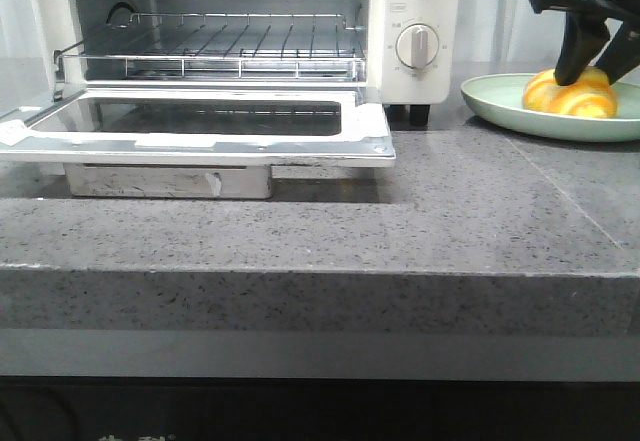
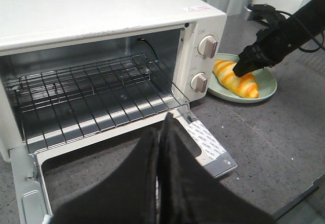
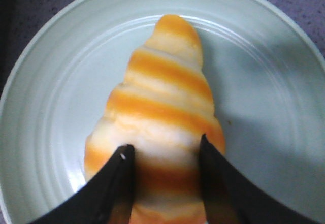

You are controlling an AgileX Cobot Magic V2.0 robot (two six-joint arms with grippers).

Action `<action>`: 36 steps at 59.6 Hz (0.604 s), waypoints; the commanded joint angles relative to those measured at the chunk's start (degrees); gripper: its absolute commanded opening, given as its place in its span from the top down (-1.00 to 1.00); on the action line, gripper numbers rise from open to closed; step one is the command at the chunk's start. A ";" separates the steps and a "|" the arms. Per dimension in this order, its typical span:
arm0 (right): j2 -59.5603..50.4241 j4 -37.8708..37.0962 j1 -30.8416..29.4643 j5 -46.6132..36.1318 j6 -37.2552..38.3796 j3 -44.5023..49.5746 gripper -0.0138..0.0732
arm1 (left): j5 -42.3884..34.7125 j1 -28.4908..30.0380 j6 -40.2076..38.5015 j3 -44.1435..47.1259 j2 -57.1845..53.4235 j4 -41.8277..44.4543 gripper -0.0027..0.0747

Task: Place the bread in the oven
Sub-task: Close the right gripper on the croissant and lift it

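The bread, a yellow and orange striped roll, lies on a pale green plate to the right of the oven. The white oven's glass door is folded down flat, and its wire rack is bare. My right gripper is open. In the right wrist view its fingers straddle the wide end of the bread, at or just above its surface. My left gripper is shut and empty, hovering over the open door. It is out of the front view.
The oven stands at the back left of the grey stone counter, and its open door reaches toward the front edge. Two round knobs sit on the oven's right panel, close to the plate. A pale curtain hangs behind.
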 commanded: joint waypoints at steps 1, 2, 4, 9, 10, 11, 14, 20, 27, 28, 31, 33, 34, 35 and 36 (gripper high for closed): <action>-5.42 -1.42 -0.36 -0.41 -0.77 -1.32 0.84 | -4.59 -0.42 0.05 -1.51 -0.28 -0.35 0.98; -5.79 -1.47 -0.36 -0.53 -0.77 -1.32 0.84 | -4.59 -0.42 0.05 -1.51 -0.28 -0.35 0.98; -6.78 -1.47 -0.36 -0.66 -0.77 -1.32 0.84 | -4.70 -0.42 0.05 -1.51 -0.28 -0.35 0.98; -8.90 -1.47 -0.36 -0.92 -0.77 -1.32 0.84 | -4.70 -0.42 0.05 -1.51 -0.28 -0.35 0.98; -9.19 -1.47 -0.36 -0.93 -0.77 -1.32 0.84 | -4.70 -0.42 0.05 -1.51 -0.28 -0.35 0.98; -9.47 -1.47 -0.36 -0.98 -0.77 -1.32 0.84 | -4.70 -0.42 0.05 -1.51 -0.28 -0.35 0.98; -10.30 -1.47 -0.36 -1.19 -0.77 -1.32 0.84 | -4.70 -0.42 0.05 -1.51 -0.28 -0.35 0.98; -11.79 -1.47 -0.36 -1.19 -0.77 -1.32 0.84 | -4.70 -0.42 0.05 -1.51 -0.28 -0.35 0.98; -14.72 -1.41 -0.36 0.19 -0.77 -1.24 0.84 | -4.70 -0.42 0.05 -1.51 -0.28 -0.35 0.98; -15.21 -1.41 -0.36 0.31 -0.77 -1.21 0.84 | -4.70 -0.42 0.05 -1.51 -0.28 -0.35 0.98; -17.17 -1.37 -0.36 0.83 -0.77 -0.83 0.84 | -4.70 -0.42 0.05 -1.51 -0.28 -0.35 0.98; -18.80 -1.09 -0.36 1.07 -0.77 -0.51 0.84 | -4.70 -0.42 0.05 -1.51 -0.28 -0.35 0.98; -19.52 -0.73 -0.36 1.15 -0.77 -0.19 0.84 | -4.70 -0.42 0.05 -1.51 -0.28 -0.35 0.98; -20.25 -0.50 -0.36 1.16 -0.77 0.10 0.84 | -4.70 -0.42 0.05 -1.51 -0.28 -0.35 0.98; -21.01 -0.22 -0.35 1.16 -0.77 0.43 0.84 | -4.70 -0.42 0.05 -1.51 -0.28 -0.35 0.98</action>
